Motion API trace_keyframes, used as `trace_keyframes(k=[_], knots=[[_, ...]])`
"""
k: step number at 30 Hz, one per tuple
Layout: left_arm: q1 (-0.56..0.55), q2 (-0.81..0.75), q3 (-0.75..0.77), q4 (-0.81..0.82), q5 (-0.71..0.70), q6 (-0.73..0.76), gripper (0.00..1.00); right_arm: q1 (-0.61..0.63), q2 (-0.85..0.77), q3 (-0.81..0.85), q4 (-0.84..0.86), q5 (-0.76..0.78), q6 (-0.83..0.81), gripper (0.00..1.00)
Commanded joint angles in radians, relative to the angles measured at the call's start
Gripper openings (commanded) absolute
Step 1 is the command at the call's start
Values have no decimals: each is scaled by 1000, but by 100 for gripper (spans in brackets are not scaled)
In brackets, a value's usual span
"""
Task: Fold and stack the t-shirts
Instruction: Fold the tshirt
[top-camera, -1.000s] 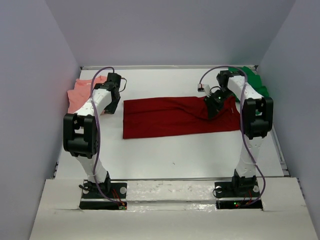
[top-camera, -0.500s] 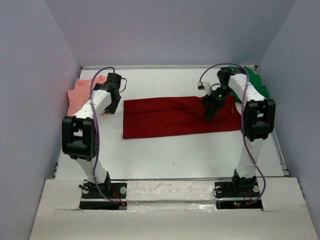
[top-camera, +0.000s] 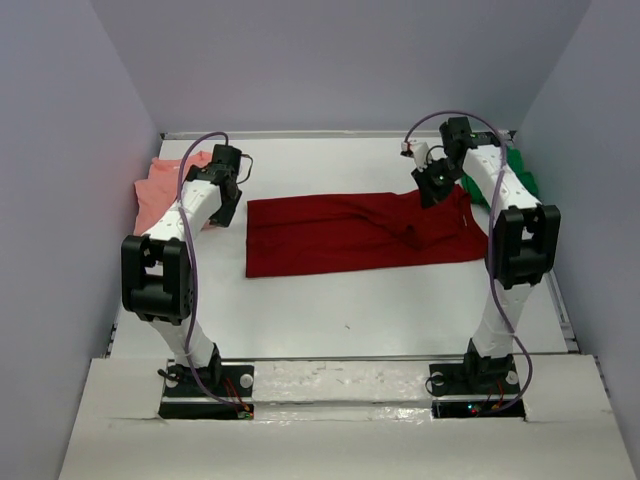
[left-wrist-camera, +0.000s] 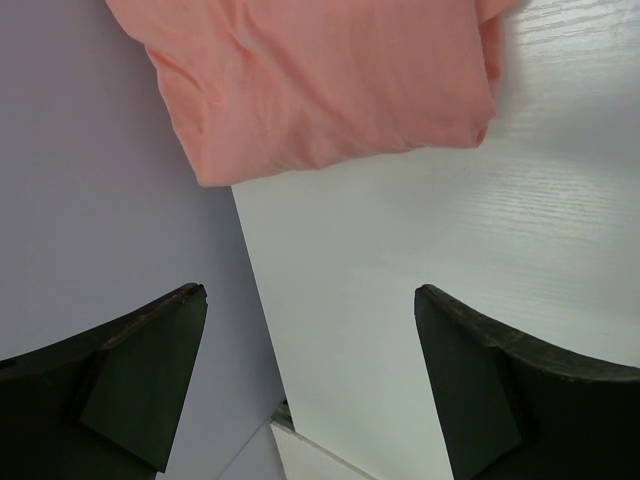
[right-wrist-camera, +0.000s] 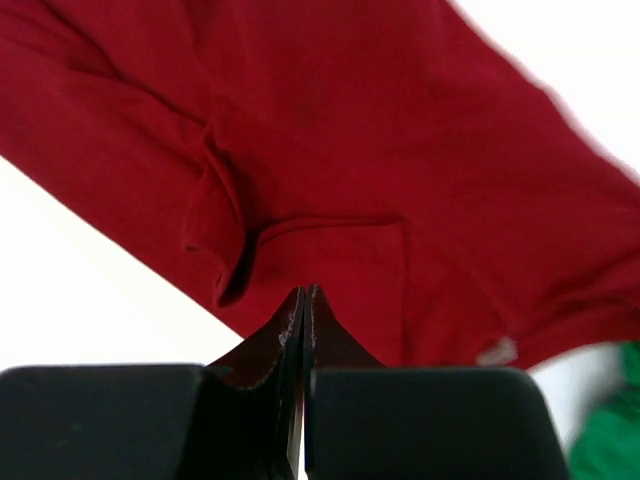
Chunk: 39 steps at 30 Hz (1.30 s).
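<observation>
The dark red t-shirt (top-camera: 340, 235) lies spread flat across the middle of the table, wrinkled near its right end (right-wrist-camera: 400, 150). My right gripper (top-camera: 433, 193) hovers over that shirt's far right edge. In the right wrist view its fingers (right-wrist-camera: 305, 292) are shut tip to tip, and I see no cloth between them. The salmon pink t-shirt (top-camera: 160, 190) sits bunched at the far left by the wall. My left gripper (top-camera: 224, 208) is beside it, open and empty (left-wrist-camera: 310, 300), with the pink cloth (left-wrist-camera: 320, 80) ahead of the fingers. The green t-shirt (top-camera: 515, 168) lies at the far right corner (right-wrist-camera: 610, 440).
Grey walls (top-camera: 80, 200) close in the table on the left, back and right. The left wall (left-wrist-camera: 100, 230) stands close to my left fingers. A bare white tabletop (top-camera: 350, 310) lies between the red shirt and the arm bases.
My right gripper has moved from the red shirt's right middle toward its far right edge, opening and then shutting on the way. The left arm has barely moved.
</observation>
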Motion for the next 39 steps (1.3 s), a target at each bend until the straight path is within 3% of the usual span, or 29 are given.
trace_keyframes(k=[1, 8, 14, 16, 22, 35, 38, 39], knots=[[-5, -49, -22, 0, -8, 7, 98, 5, 75, -25, 33, -9, 17, 0], [-5, -51, -34, 4, -14, 12, 98, 14, 137, 7, -2, -46, 0, 0], [-5, -46, -29, 0, -16, 10, 98, 25, 164, 93, -363, -253, -191, 0], [-5, -44, -29, 0, -11, 10, 98, 25, 152, 96, -398, -273, -207, 0], [-8, -46, -28, -2, -10, 9, 98, 25, 97, -5, -398, -240, -233, 0], [-8, -87, -74, 10, -16, 20, 98, 25, 117, -28, -398, -279, -235, 0], [-8, -97, -82, 15, -16, 21, 99, 25, 83, -17, -268, -215, -128, 0], [-8, -94, -82, 15, -16, 21, 99, 25, 62, -39, -140, -144, -47, 0]])
